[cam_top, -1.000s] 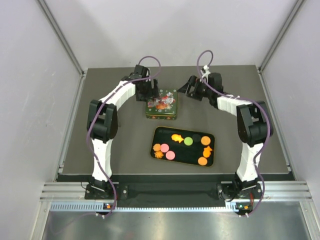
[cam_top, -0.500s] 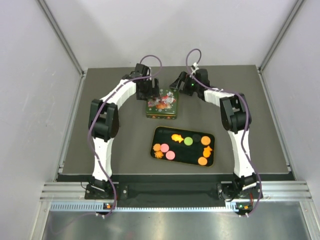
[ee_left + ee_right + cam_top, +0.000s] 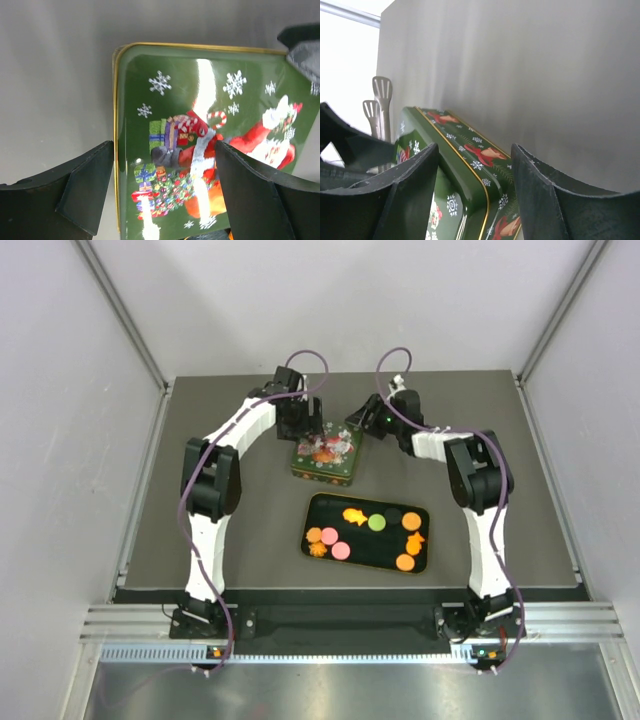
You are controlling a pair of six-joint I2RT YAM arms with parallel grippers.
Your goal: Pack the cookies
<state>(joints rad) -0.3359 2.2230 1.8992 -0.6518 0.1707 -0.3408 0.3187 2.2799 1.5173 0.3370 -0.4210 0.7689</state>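
The right pincer (image 3: pixel 360 423) has been swung in to the far right corner of the tin (image 3: pixel 323 452), spread, like the left pincer (image 3: pixel 303 430), at the shut lid (image 3: pixel 200 140) (opening seems next), while the cookies (image 3: pixel 377 523) are left on the black tray (image 3: pixel 380 548) nearer.

This looked like a robotics lab test cell. Plain white panel walls (image 3: pixel 60 440) framed by bare aluminium posts (image 3: pixel 120 310) boxed in a dark grey tabletop (image 3: pixel 540 460). Two white-and-black robot arms (image 3: pixel 205 490), trailing purple cables (image 3: pixel 300 360), stood bolted to an extruded metal rail (image 3: pixel 340 620) along the near edge.
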